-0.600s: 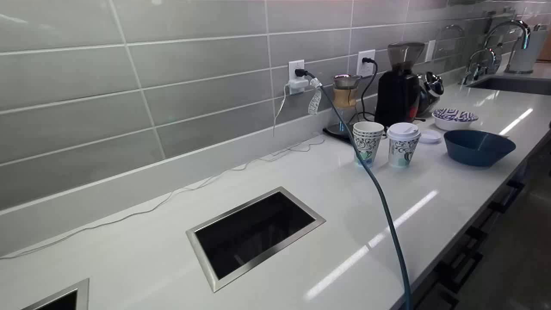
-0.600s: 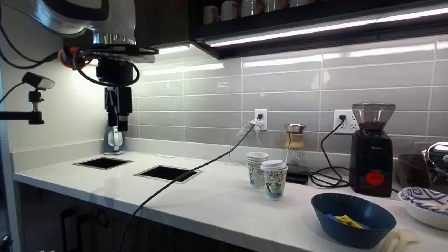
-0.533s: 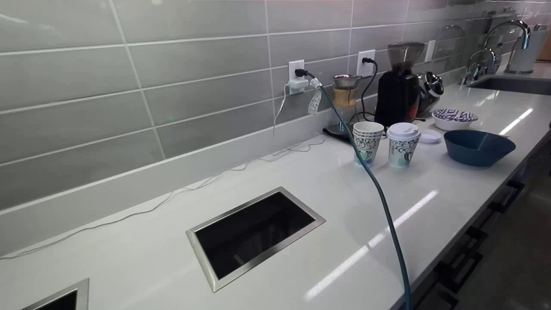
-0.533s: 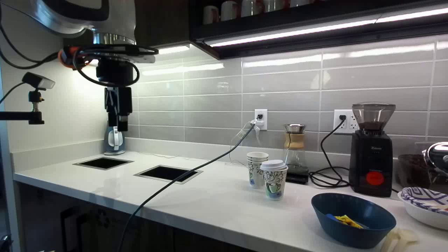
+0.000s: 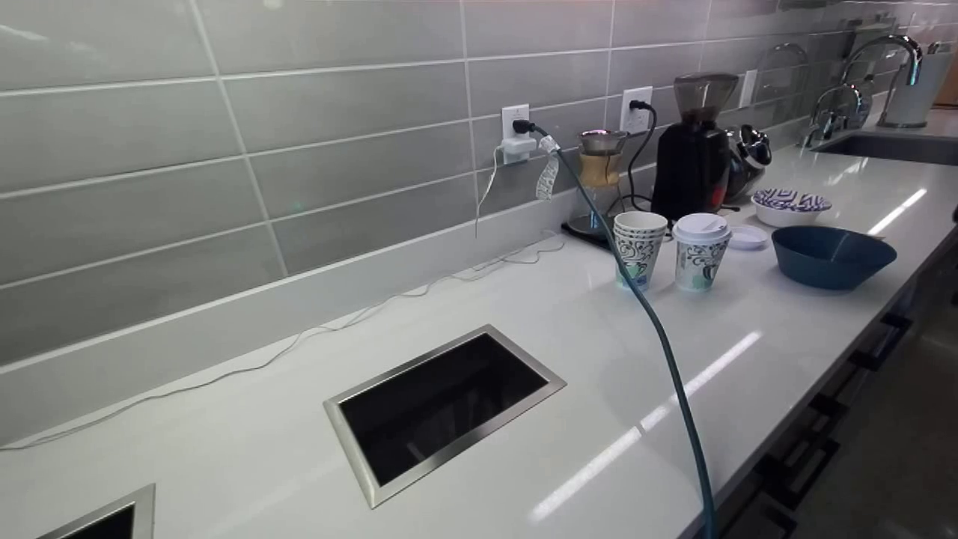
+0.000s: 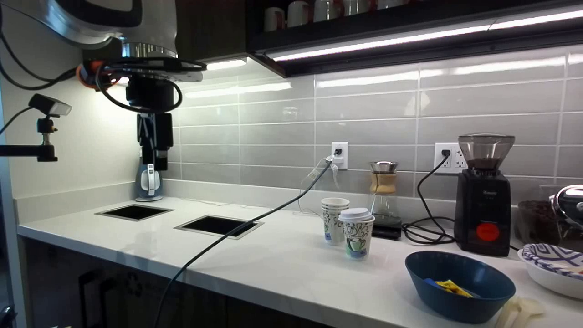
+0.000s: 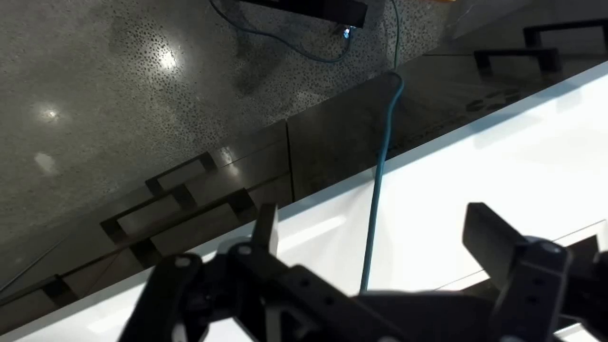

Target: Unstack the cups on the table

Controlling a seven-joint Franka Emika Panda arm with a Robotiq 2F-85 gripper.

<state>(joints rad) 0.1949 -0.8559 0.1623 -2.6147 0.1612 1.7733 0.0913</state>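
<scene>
One stack of paper cups, at least three, stands beside one lidded paper cup on the bench. Jaws spread.

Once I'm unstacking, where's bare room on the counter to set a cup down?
Bare counter lies between the cup stack and the nearest dark cut-out, though a cable slants past there; another patch lies between the lidded cup, blue bowl and front edge. Crowded: behind the stack, toward the coffee maker and grinder.
</scene>
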